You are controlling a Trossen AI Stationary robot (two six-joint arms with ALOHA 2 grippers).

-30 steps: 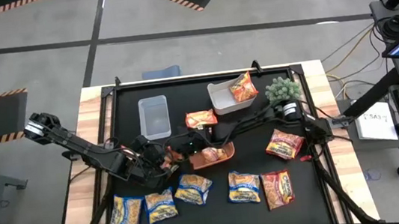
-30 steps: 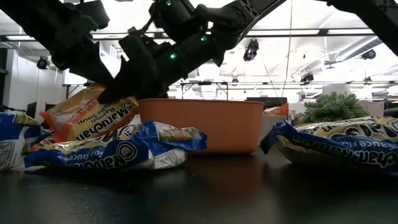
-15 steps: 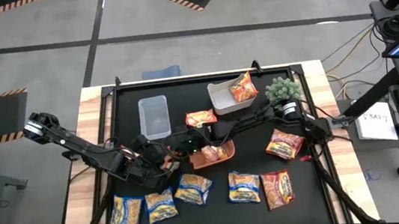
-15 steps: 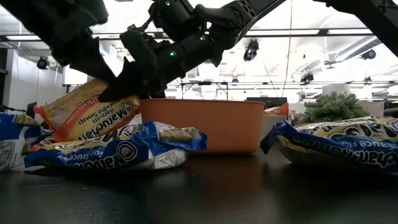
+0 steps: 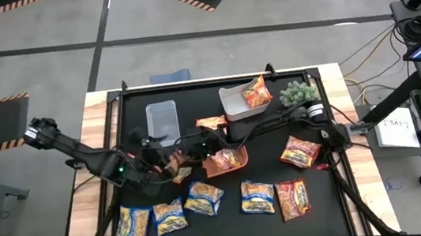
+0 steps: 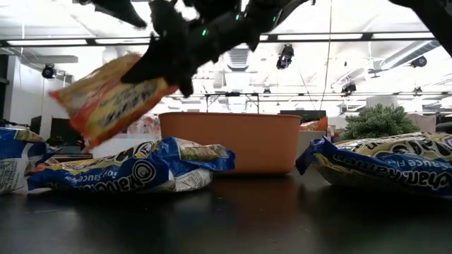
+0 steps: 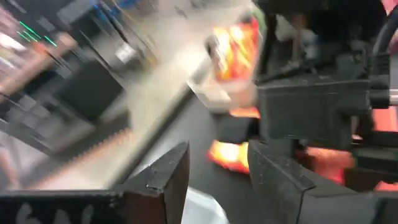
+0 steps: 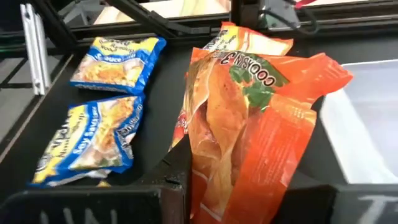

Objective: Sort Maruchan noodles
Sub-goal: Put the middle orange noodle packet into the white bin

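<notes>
Setting: a black worktop (image 5: pixel 133 103) was seen from above, with two dark arms reaching in from 9 and 3 o'clock.
Right tool: the right tool (image 5: pixel 188 154) was stretched past the middle toward 8 o'clock and was pinched on an orange packet (image 8: pixel 249 130). In the right wrist view the packet filled the space between the fingers.
Held packet: in the low view it was raised clear of the worktop, tilted, and hung above a blue-and-yellow packet (image 6: pixel 127 169). From above it was seen just left of centre.
Left tool: the left tool (image 5: pixel 163 157) was placed close beside the right tool, on its 9 o'clock side. Its fingers (image 7: pixel 168 180) were spread, with nothing seen between them.
Orange bin: the orange bin (image 5: pixel 239 162) was set at the centre, just right of the tools, with something orange inside; what it was could not be told.
White bin: the white bin (image 5: pixel 228 100) was set toward 12 o'clock, with an orange packet in the bin (image 5: pixel 256 91).
Loose orange packet: one (image 5: pixel 211 123) was laid between the white bin and the centre.
Clear bin: the clear bin (image 5: pixel 162 122) was set toward 11 o'clock.
Plant: a small green plant (image 5: pixel 297 92) was stood toward 2 o'clock.
Front row: four blue-and-yellow packets (image 5: pixel 169 216) and a red packet (image 5: pixel 293 198) were laid along the 6 o'clock edge.
Second red packet: another red one (image 5: pixel 300 152) was laid toward 3 o'clock.
</notes>
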